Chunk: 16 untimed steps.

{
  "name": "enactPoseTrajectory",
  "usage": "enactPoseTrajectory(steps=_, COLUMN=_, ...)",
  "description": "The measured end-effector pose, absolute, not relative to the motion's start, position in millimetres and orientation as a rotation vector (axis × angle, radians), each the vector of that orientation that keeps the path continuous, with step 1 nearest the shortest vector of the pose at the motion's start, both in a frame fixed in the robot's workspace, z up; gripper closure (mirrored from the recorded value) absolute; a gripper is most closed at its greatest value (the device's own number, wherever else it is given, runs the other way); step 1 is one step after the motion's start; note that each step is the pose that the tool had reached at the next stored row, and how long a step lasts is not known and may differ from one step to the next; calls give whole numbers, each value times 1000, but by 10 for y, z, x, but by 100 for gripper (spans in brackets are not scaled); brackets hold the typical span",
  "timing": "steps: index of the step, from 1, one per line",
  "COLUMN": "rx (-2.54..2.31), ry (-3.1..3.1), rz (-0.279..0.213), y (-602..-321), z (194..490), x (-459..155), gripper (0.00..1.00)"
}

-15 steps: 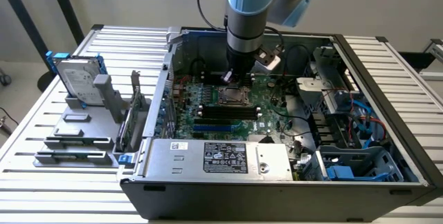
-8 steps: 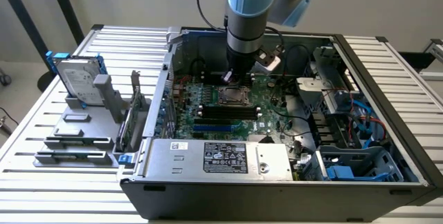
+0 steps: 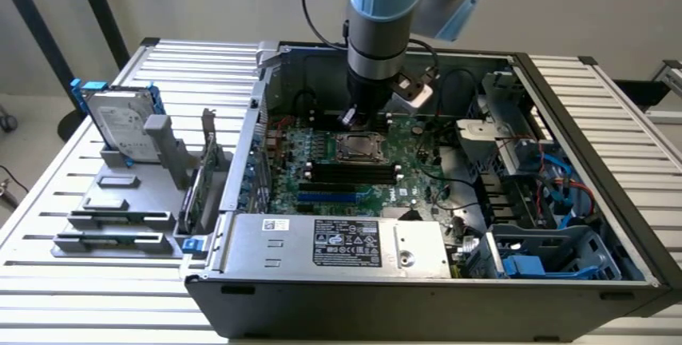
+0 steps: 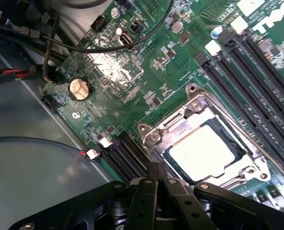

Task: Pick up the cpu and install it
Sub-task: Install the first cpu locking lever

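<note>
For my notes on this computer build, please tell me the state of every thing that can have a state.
cpu: seated flat in its socket, not held.
socket frame: down flat around the chip.
pincer: shut, empty, just above the socket edge.
computer case: side open, motherboard exposed.
hard drive: standing upright in the holder outside the case.

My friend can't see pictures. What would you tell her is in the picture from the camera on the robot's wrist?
A shiny square cpu sits inside its metal socket frame on a green motherboard, with the robot's black claw shut just beside the socket. Long black memory slots run beside the socket, and a round silver battery sits near some black cables.
</note>
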<state>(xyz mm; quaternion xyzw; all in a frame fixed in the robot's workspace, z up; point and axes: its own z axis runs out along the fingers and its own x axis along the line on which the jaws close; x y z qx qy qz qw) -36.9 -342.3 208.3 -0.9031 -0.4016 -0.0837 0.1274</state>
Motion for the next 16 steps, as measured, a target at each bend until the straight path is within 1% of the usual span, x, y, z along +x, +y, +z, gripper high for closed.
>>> enactPoseTrajectory(steps=16, rx=-2628, ry=-1169, rz=-244, y=-3865, z=2317, x=-578, gripper=89)
